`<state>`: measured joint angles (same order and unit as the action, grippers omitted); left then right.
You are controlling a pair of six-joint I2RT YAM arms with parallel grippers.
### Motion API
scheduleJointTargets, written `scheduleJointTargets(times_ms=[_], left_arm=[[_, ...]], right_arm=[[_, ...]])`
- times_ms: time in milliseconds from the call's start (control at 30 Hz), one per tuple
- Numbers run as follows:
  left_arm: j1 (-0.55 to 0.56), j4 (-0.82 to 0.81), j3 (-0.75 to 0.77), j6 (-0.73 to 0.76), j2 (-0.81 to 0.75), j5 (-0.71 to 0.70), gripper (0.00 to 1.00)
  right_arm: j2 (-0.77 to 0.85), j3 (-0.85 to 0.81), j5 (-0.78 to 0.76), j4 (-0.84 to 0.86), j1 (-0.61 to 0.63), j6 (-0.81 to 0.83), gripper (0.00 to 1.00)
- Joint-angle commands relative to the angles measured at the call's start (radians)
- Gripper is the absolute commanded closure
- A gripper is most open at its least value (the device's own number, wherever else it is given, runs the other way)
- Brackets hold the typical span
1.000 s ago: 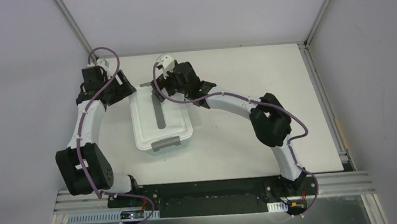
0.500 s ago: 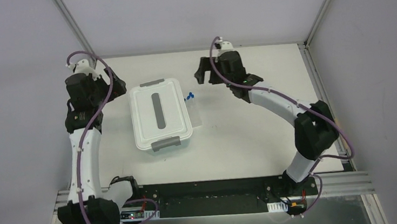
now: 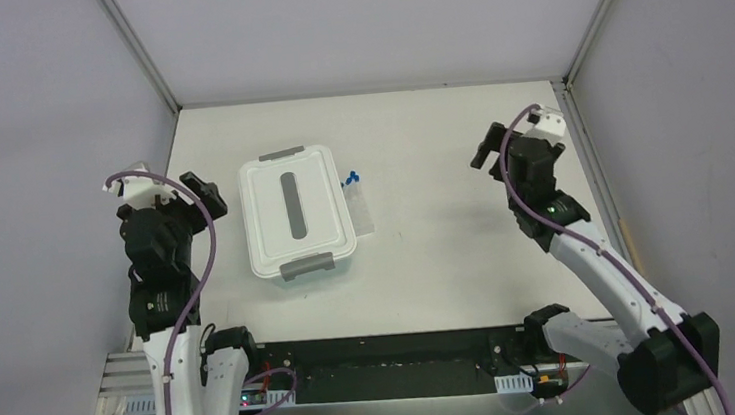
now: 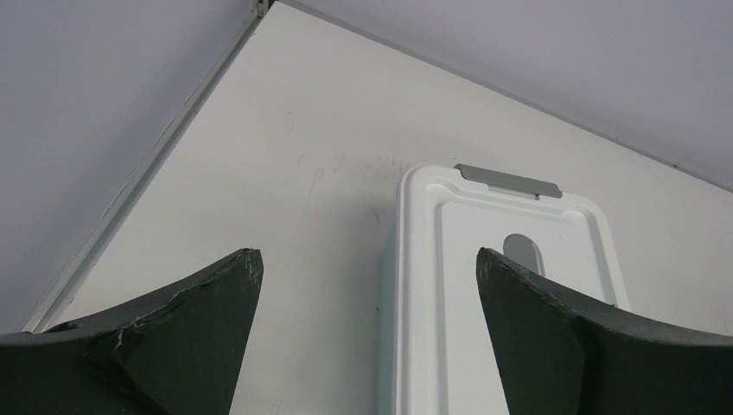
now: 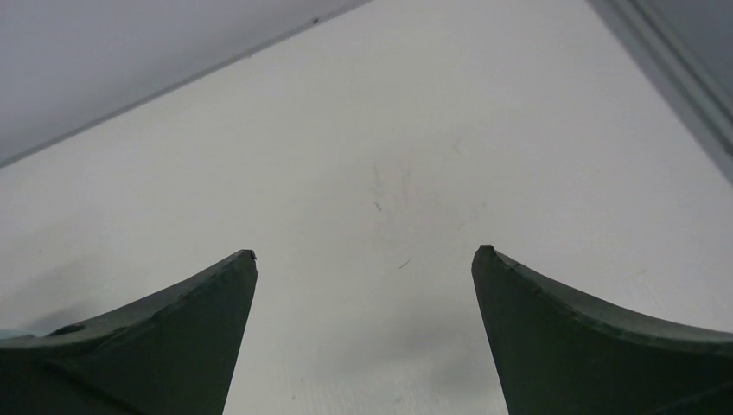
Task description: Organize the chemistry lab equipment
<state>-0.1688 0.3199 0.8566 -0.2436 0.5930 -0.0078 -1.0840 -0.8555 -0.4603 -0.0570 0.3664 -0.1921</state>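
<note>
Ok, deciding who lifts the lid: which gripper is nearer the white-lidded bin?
Left. The left gripper sits just left of the white-lidded bin; the right gripper is well off to its right.

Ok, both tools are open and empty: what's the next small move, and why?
Probably swing the right tool toward the clear rack of blue-capped tubes, just right of the lidded bin. It looks like the only lab item out, bare table leads there, and the bin blocks the left tool.

The left hand (image 3: 207, 193) now sits back from the far left corner of the bin (image 3: 267, 231), nearer the arm bases. The right hand (image 3: 482, 150) is off the bin, well to its right.
</note>
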Motion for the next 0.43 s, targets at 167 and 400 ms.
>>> scheduleJointTargets(times_ms=[167,400], left_arm=[[0.011,-0.007,-0.044,-0.005,-0.059,-0.087,0.02],[0.011,-0.008,-0.032,-0.003,-0.044,-0.112,0.01]], right_arm=[[0.234,0.145,-0.179,0.162,-0.009,0.163,0.01],[0.285,0.174,-0.195,0.179,-0.009,0.180,0.01]])
